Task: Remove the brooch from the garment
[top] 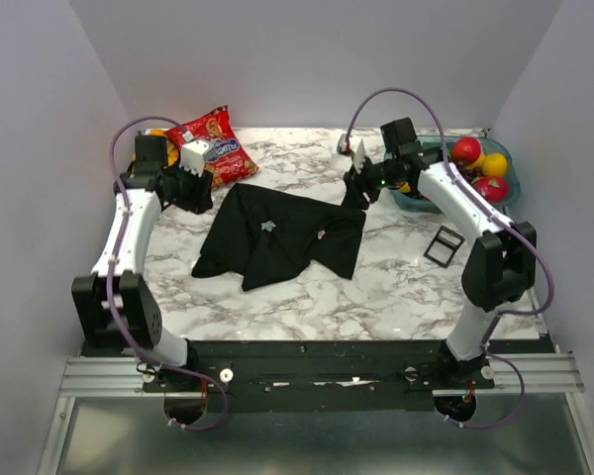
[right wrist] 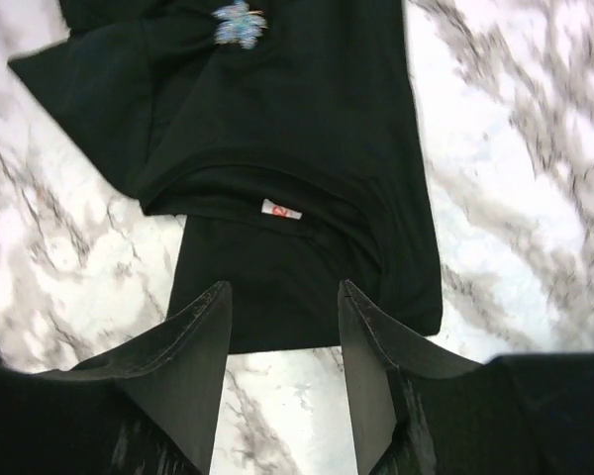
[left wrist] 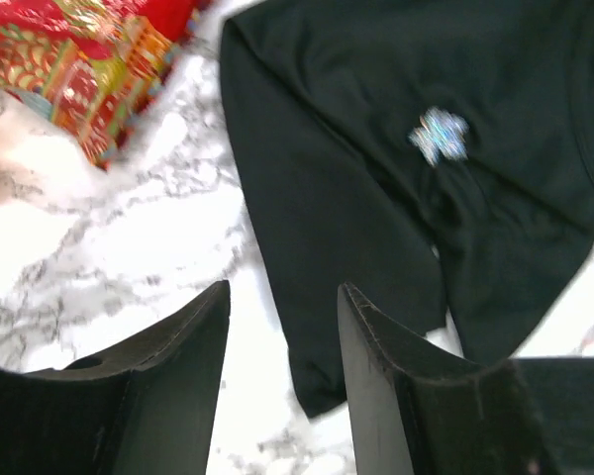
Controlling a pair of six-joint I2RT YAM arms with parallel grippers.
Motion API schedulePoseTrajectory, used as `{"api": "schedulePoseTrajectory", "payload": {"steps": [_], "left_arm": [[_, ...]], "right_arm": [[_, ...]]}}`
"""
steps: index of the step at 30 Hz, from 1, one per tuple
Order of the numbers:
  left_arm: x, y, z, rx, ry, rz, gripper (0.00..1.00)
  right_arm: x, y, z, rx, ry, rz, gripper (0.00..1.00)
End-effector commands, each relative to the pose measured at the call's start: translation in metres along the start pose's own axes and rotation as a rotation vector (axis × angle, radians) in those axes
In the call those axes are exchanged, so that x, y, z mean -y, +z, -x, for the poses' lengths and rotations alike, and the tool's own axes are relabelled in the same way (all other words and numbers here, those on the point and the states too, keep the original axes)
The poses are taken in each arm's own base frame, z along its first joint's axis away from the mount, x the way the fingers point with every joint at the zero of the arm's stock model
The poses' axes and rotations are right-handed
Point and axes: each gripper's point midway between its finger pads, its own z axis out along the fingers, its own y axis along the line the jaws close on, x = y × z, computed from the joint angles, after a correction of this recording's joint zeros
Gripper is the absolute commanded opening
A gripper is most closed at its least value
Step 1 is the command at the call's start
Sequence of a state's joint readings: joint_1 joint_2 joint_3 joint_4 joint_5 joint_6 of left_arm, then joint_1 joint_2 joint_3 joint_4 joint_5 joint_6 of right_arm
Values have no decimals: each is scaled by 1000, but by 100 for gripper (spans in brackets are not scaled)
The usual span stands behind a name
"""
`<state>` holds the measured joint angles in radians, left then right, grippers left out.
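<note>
The garment (top: 277, 242), a black T-shirt, lies crumpled in the middle of the marble table. The brooch (top: 268, 226) glints pale and star-like on its upper middle, pinned to the cloth. In the left wrist view the brooch (left wrist: 439, 136) sits on the garment (left wrist: 356, 218) well ahead of my left gripper (left wrist: 283, 289), which is open and empty over the shirt's left edge. My right gripper (right wrist: 283, 287) is open and empty too, hovering over the garment (right wrist: 307, 119) near the collar, with the brooch (right wrist: 238, 22) far ahead. From above, the left gripper (top: 200, 196) and right gripper (top: 355, 191) flank the shirt.
A red snack bag (top: 218, 146) lies at the back left, close to the left gripper. A teal bowl (top: 420, 202) with red and yellow fruit stands at the back right. A small black square tray (top: 444, 245) lies right of the shirt. A white label (right wrist: 280, 210) shows in the collar.
</note>
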<state>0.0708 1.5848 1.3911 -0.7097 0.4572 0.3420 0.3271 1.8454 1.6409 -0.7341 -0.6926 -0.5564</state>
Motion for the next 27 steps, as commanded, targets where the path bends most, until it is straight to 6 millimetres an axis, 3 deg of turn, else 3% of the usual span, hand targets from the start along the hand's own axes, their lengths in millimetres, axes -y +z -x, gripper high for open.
{"api": "schedulePoseTrajectory", "payload": {"steps": [1, 2, 3, 4, 7, 11, 18, 24, 25, 27], "left_arm": [[42, -18, -71, -114, 121, -126, 55], [45, -22, -83, -141, 157, -134, 55], [47, -23, -93, -166, 162, -140, 54], [48, -23, -102, -189, 161, -140, 54], [49, -23, -124, -249, 142, -129, 52], [54, -29, -125, -254, 100, -128, 52], [59, -38, -122, -290, 16, -136, 52], [62, -43, -128, -315, -27, -132, 52], [63, -42, -130, -319, -29, -134, 52], [64, -41, -134, -320, -29, -140, 52]], "right_arm": [[-70, 14, -5, -2, -387, 112, 55], [-80, 22, -15, -27, -452, 123, 55], [-98, 36, -12, -15, -584, 151, 55], [-109, 46, -28, -39, -617, 178, 55], [-131, 76, -25, -27, -728, 217, 55], [-142, 114, -14, -34, -764, 272, 52], [-173, 156, -39, -85, -884, 401, 55], [-177, 179, -73, -189, -920, 471, 56], [-176, 182, -76, -200, -914, 470, 55], [-173, 190, -77, -221, -909, 446, 22]]}}
